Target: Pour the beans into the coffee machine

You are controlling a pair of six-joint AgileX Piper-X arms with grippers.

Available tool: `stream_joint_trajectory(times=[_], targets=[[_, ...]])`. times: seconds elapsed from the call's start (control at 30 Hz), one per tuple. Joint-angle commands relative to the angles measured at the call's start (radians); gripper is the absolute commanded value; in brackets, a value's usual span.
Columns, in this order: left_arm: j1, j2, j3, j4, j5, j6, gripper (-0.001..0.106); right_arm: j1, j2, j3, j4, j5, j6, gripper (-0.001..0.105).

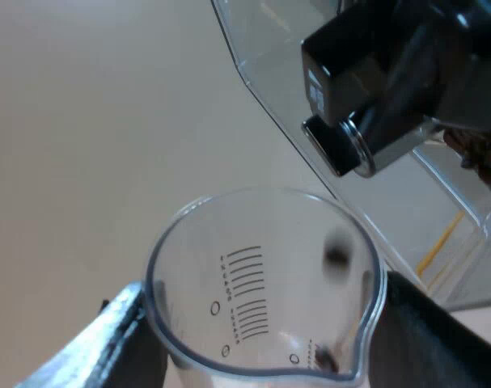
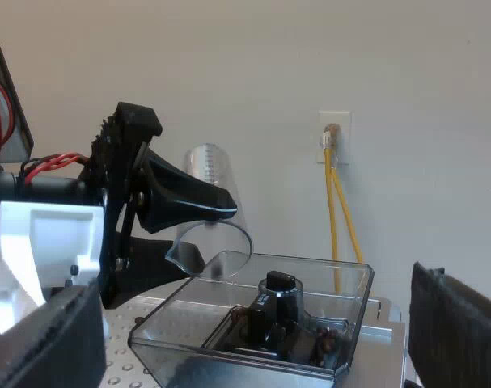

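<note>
Pale bare wall backs everything, with a socket on it beyond the hopper and yellow cables hanging down from it.

The glass is tipped steeply, base up and mouth down, over one corner of the hopper. I cannot tell whether its lip touches the hopper's rim or hangs just above it. It is almost empty: a bean sits by the spout, and a dark blurred spot shows on the inner wall higher up.

The left gripper holds the glass, with its fingers closed against the two sides just behind the mouth.

The hopper is clear, smoky plastic with its top uncovered. A black knob stands in its middle, and brown beans lie low around the knob's base. Under the hopper is the machine, whose top is perforated metal.

The right gripper hangs level with the hopper, on the side away from the wall. Its fingers are spread wide, with nothing between them.
</note>
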Motion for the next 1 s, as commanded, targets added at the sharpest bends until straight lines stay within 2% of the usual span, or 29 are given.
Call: stream_joint_trajectory(times=[0.03,0.4,0.47,0.5,0.53,0.57,0.6,0.67,0.7,0.73,0.77,0.8,0.9,1.0], targets=[[-0.006,-0.008,-0.010,-0.009,-0.007,0.032,0.000,-0.002,-0.006,-0.011,-0.008,0.006,-0.011,0.078],[-0.006,-0.040,-0.010,-0.009,-0.050,0.036,0.000,-0.002,-0.006,-0.011,-0.008,0.004,-0.011,0.078],[-0.006,-0.055,-0.010,-0.009,-0.050,-0.033,0.000,-0.002,-0.006,-0.011,-0.008,0.001,-0.011,0.078],[-0.006,-0.068,-0.010,-0.009,-0.050,-0.125,0.000,-0.002,-0.006,-0.011,-0.008,-0.005,-0.011,0.078],[-0.006,-0.080,-0.010,-0.009,-0.058,-0.259,0.000,-0.002,-0.006,-0.011,-0.008,-0.016,-0.011,0.078],[-0.006,-0.087,-0.010,-0.009,-0.063,-0.306,0.000,-0.002,-0.006,-0.011,-0.008,-0.039,-0.011,0.078],[-0.006,-0.104,-0.010,-0.009,-0.075,-0.448,0.000,-0.002,-0.006,-0.011,-0.008,-0.096,-0.011,0.078],[-0.006,-0.135,-0.010,-0.009,-0.109,-0.667,0.000,-0.002,-0.006,-0.011,-0.008,-0.153,-0.011,0.078],[-0.006,-0.146,-0.010,-0.009,-0.122,-0.726,0.000,-0.002,-0.006,-0.011,-0.008,-0.165,-0.011,0.078],[-0.006,-0.171,-0.010,-0.009,-0.140,-0.824,0.000,-0.002,-0.006,-0.011,-0.008,-0.165,-0.011,0.078],[-0.006,-0.184,-0.010,-0.009,-0.154,-0.900,0.000,-0.002,-0.002,-0.011,-0.008,-0.230,-0.011,0.078],[-0.006,-0.219,-0.010,-0.004,-0.198,-1.036,0.000,-0.002,0.000,-0.011,-0.008,-0.278,-0.011,0.078],[0.001,-0.277,-0.010,0.029,-0.212,-1.171,0.000,-0.002,0.008,-0.011,-0.008,-0.311,-0.011,0.078],[0.023,-0.339,-0.010,0.113,-0.212,-1.297,0.000,-0.002,0.035,-0.011,-0.015,-0.322,-0.007,0.078]])
